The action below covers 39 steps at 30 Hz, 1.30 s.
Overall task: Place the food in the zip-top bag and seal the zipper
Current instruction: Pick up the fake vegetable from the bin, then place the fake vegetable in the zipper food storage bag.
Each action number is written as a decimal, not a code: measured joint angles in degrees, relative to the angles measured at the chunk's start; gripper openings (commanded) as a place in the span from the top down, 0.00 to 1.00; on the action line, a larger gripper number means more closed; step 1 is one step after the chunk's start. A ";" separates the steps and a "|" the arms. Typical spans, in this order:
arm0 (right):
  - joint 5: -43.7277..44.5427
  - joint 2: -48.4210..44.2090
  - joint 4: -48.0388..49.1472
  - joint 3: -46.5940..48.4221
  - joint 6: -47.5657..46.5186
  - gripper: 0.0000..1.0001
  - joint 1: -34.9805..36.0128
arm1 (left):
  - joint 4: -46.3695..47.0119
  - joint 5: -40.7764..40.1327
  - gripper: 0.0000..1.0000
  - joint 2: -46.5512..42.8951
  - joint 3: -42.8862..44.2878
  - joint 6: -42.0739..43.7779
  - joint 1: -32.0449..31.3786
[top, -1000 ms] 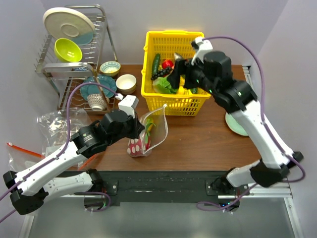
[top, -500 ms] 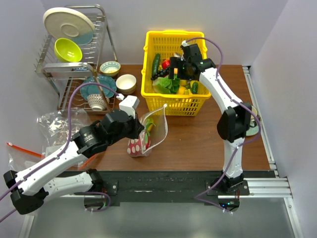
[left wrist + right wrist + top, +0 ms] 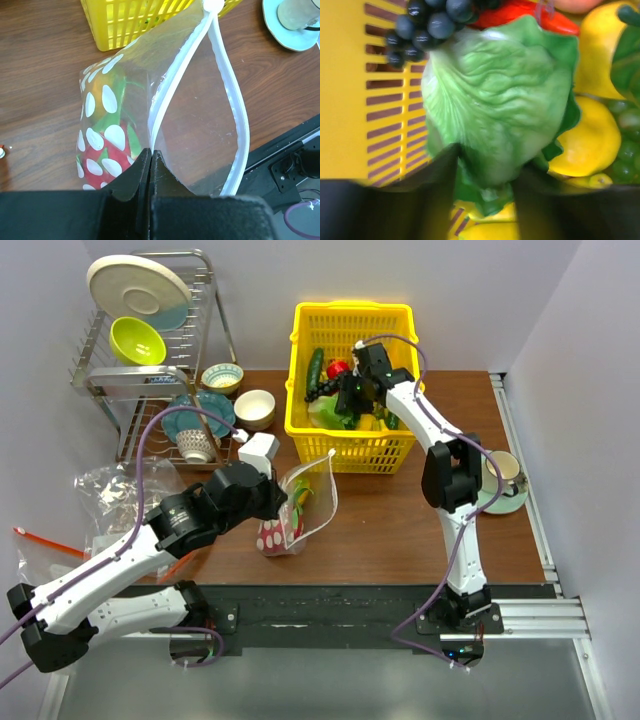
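Note:
The zip-top bag (image 3: pixel 312 502) with white dots stands open on the table in front of the yellow basket (image 3: pixel 350 312). My left gripper (image 3: pixel 283 498) (image 3: pixel 151 152) is shut on its zipper (image 3: pixel 172 85) edge and holds the mouth up. A pink-red dragon fruit (image 3: pixel 102 160) and green and yellow food lie inside the bag. My right gripper (image 3: pixel 350 405) (image 3: pixel 487 165) reaches down into the basket, where its two fingers press both sides of the leafy green lettuce (image 3: pixel 495 100).
Dark grapes (image 3: pixel 427 22), a red piece (image 3: pixel 520 12) and yellow lemons (image 3: pixel 585 145) crowd the lettuce inside the basket wall (image 3: pixel 350 100). A dish rack (image 3: pixel 150 330) and bowls (image 3: pixel 254 407) stand at the left, plain bags (image 3: pixel 110 485) beside it, and a cup on a saucer (image 3: pixel 497 475) at the right.
My right arm has swung in over the basket and dropped into it, and its jaws have closed from wide open onto the lettuce. The left gripper and bag have stayed put.

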 measured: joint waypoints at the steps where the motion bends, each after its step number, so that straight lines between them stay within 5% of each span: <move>1: -0.90 0.00 0.07 -0.04 0.35 0.90 0.00 | -0.20 -0.17 1.00 -0.02 0.00 0.00 0.00; 2: -1.73 -0.02 0.31 -0.04 0.42 1.00 -0.02 | -0.31 -0.31 1.00 -0.09 0.00 -0.02 0.00; 10: -4.87 -6.32 -0.15 -1.95 -1.36 1.00 0.02 | -0.79 -1.73 1.00 -1.86 0.00 -0.42 0.00; 23: -13.33 -39.60 2.12 -3.87 -4.44 1.00 0.02 | -1.88 -2.62 1.00 -3.34 0.00 -0.44 0.00; 39: -32.39 -71.12 7.54 -38.56 0.94 1.00 0.07 | -2.99 -3.30 1.00 -5.35 0.00 -0.48 0.00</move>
